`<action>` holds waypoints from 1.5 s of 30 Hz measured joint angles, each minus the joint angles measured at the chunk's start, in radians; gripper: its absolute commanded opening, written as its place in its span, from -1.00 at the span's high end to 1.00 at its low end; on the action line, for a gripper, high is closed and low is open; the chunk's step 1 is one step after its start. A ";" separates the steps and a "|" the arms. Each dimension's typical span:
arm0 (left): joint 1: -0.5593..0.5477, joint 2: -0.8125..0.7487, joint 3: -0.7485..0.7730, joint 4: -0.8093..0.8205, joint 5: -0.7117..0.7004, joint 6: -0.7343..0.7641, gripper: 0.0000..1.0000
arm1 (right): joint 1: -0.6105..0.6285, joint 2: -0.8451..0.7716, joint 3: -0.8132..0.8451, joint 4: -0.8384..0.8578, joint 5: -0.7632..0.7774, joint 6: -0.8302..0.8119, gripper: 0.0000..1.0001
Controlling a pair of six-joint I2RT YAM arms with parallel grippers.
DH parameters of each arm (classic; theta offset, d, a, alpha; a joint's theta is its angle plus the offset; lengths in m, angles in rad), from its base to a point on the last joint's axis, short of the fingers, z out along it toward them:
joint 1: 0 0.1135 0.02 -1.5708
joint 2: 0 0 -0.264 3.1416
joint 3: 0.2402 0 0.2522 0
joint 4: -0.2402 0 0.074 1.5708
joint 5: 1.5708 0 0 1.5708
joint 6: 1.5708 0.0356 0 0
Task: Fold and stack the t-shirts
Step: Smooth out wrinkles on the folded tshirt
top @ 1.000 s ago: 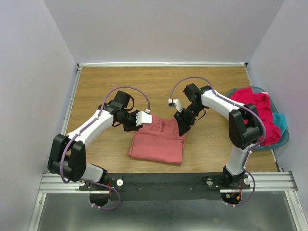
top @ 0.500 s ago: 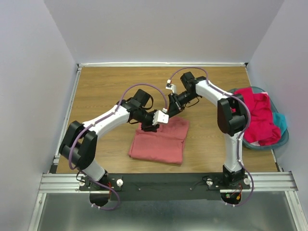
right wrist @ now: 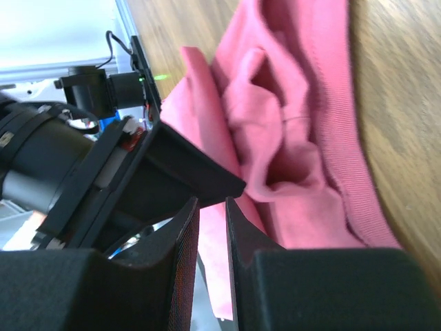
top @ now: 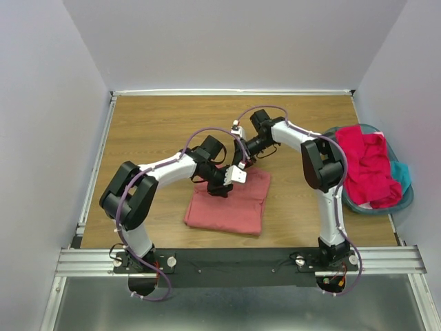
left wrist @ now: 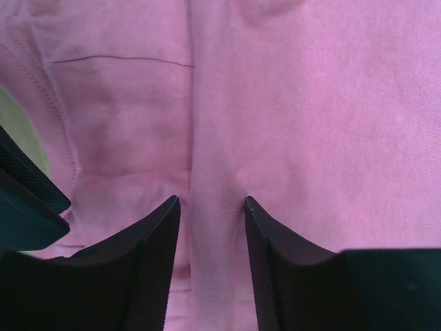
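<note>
- The setting was a robotics laboratory test cell.
- The left arm [top: 162,167] and the right arm [top: 324,172], white with black joints, stood bolted to a black base plate [top: 241,265] on an aluminium rail [top: 83,261].
- Plain white panels [top: 234,41] enclosed the wooden tabletop [top: 158,124] on three sides.
- Purple cables [top: 200,132] looped exposed along both arms.

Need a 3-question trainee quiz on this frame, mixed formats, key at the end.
1. True or false: the teal basket sits at the left edge of the table.
2. Which t-shirt lies on top in the basket? A: the magenta-red t-shirt. B: a white one. C: a black one.
3. Fill in: the left end effector and right end effector meet at the folded t-shirt, whose colour is ___.
Key: 1 false, it sits at the right edge; 2 A; 3 salmon-pink.
</note>
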 measured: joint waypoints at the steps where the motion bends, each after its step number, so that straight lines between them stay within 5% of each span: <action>1: -0.002 0.004 -0.003 0.002 0.000 0.000 0.03 | 0.002 0.008 -0.003 0.004 0.000 0.005 0.43; 19: -0.043 -0.057 -0.037 0.016 -0.013 -0.024 0.99 | 0.042 0.134 -0.042 0.047 0.033 0.015 0.51; 28: -0.071 -0.157 -0.029 0.014 -0.058 -0.028 1.00 | 0.039 0.135 -0.071 0.054 -0.001 -0.025 0.54; 45: -0.040 -0.061 0.116 0.061 -0.164 0.034 1.00 | 0.039 0.130 -0.106 0.054 -0.039 -0.063 0.55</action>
